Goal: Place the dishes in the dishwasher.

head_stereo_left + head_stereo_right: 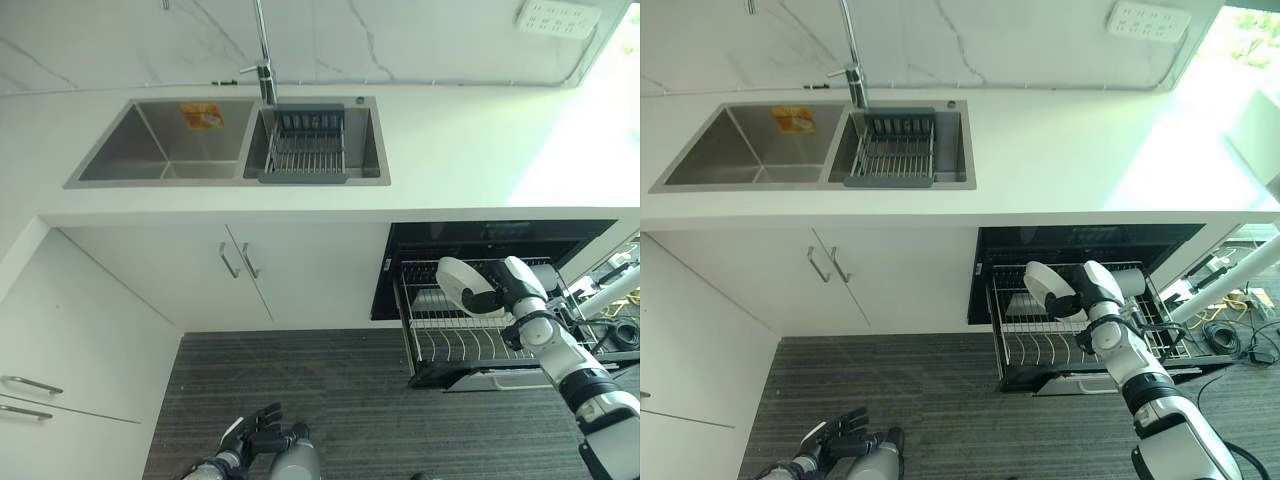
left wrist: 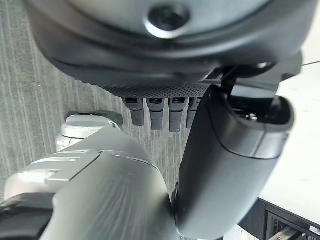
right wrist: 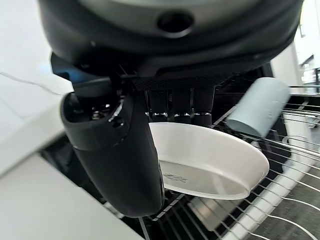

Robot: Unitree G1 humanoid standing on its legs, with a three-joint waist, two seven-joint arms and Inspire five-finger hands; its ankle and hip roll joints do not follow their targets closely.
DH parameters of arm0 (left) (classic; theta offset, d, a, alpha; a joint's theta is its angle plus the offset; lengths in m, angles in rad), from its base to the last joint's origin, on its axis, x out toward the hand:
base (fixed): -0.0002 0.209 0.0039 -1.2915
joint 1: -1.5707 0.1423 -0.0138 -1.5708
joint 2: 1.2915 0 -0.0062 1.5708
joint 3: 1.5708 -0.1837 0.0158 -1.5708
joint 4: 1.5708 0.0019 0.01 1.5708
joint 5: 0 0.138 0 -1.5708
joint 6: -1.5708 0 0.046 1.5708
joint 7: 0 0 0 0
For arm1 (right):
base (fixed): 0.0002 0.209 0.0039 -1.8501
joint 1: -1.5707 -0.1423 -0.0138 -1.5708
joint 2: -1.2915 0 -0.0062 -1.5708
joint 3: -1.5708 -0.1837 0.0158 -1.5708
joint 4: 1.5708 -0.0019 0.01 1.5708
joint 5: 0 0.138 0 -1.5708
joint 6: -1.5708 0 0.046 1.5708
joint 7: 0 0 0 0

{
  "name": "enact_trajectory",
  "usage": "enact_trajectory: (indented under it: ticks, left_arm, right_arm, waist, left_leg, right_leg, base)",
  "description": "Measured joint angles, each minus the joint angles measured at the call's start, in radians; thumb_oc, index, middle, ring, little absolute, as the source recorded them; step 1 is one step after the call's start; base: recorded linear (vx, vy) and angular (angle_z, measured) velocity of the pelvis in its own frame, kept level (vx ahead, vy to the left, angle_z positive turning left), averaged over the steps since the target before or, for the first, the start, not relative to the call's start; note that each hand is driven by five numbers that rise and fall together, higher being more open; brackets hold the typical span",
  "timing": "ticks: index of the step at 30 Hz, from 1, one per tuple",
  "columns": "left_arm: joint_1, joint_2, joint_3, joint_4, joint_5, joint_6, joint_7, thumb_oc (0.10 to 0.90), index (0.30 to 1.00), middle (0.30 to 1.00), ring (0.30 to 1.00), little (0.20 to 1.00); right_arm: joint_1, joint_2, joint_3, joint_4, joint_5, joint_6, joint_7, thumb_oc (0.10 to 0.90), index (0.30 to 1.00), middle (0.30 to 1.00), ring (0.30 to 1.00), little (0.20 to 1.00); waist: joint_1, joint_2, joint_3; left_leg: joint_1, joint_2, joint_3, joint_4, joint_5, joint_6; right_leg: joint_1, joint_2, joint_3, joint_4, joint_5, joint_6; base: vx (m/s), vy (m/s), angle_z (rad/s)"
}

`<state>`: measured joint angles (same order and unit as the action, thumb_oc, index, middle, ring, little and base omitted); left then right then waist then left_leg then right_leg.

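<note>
My right hand [image 3: 120,165] is clamped on a white plate [image 3: 210,160] — thumb on one face, fingers [image 3: 175,107] behind its rim. I see the plate held on edge over the rack's [image 1: 470,340] left rear corner, the rack pulled out of the dishwasher [image 1: 490,240]. A pale cup [image 3: 260,112] lies in the rack past the plate. My left hand [image 1: 262,430] hangs low over the floor, fingers loosely straight — holding nothing.

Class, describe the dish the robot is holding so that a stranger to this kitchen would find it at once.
Start at the pulled-out dishwasher rack under the white counter, right of the sink. Above the rack, the right robot hand grips a shallow white dish by its rim. Unlike the pale cup beside it, the dish is wide and flat.
</note>
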<state>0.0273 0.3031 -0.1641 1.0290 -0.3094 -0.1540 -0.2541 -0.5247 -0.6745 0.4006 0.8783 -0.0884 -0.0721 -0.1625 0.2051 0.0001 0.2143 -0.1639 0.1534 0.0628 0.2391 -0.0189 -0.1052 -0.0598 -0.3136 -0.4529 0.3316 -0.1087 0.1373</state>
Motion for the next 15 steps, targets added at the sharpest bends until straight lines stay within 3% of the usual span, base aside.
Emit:
enact_trajectory:
  ticks: [9, 15]
  left_arm:
    - [-0.024, 0.006, -0.043, -0.051, -0.059, -0.006, -0.024, 0.800, 0.900, 0.900, 0.900, 0.900]
    - [-0.090, 0.035, -0.087, -0.078, -0.119, -0.008, -0.044, 0.800, 0.900, 0.900, 0.900, 0.900]
  right_arm:
    - [-0.089, -0.005, 0.039, 0.150, -0.115, -0.007, -0.009, 0.400, 0.300, 0.300, 0.300, 0.300]
    - [-0.307, -0.062, 0.089, 0.221, -0.143, -0.034, -0.041, 0.400, 0.300, 0.300, 0.300, 0.300]
  waist:
    - [0.024, 0.047, 0.066]
    - [0.048, 0.072, 0.158]
  left_leg:
    - [-0.070, -0.004, -0.019, 0.019, 0.004, 0.000]
    - [-0.151, -0.001, -0.023, 0.024, 0.031, 0.002]
  right_leg:
    - [-0.063, -0.005, -0.008, 0.021, 0.001, -0.002]
    - [-0.159, -0.006, 0.004, 0.056, 0.011, -0.017]
  base:
    - [-0.06, 0.003, 0.03]
    - [-0.12, -0.010, -0.02]
